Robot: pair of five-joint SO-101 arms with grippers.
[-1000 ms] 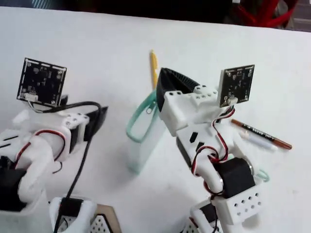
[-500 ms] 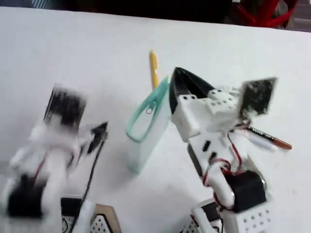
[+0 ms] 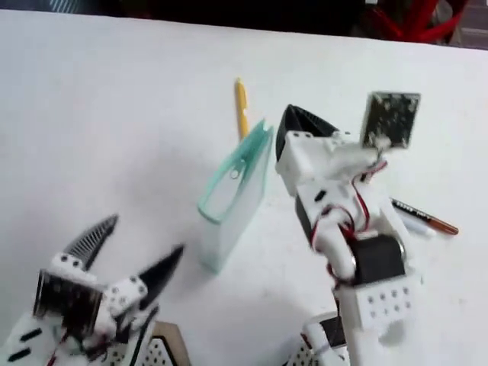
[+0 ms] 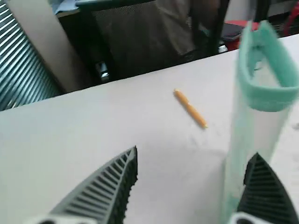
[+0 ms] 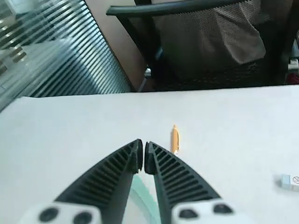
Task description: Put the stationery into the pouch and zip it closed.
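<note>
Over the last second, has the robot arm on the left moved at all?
Yes. The left arm has pulled back toward the near table edge, farther from the yellow pen, which has stayed put. Its jaws stand open.

Prob. an office or mtg rm; mesh-back desk chair pushed up to a white table; slatted blinds on a glass partition behind, w/ a plain brown wall alongside.

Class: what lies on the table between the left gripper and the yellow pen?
Nothing. In the left wrist view the stretch of table between the open left gripper and the yellow pen is bare; the pouch stands beside it.
</note>
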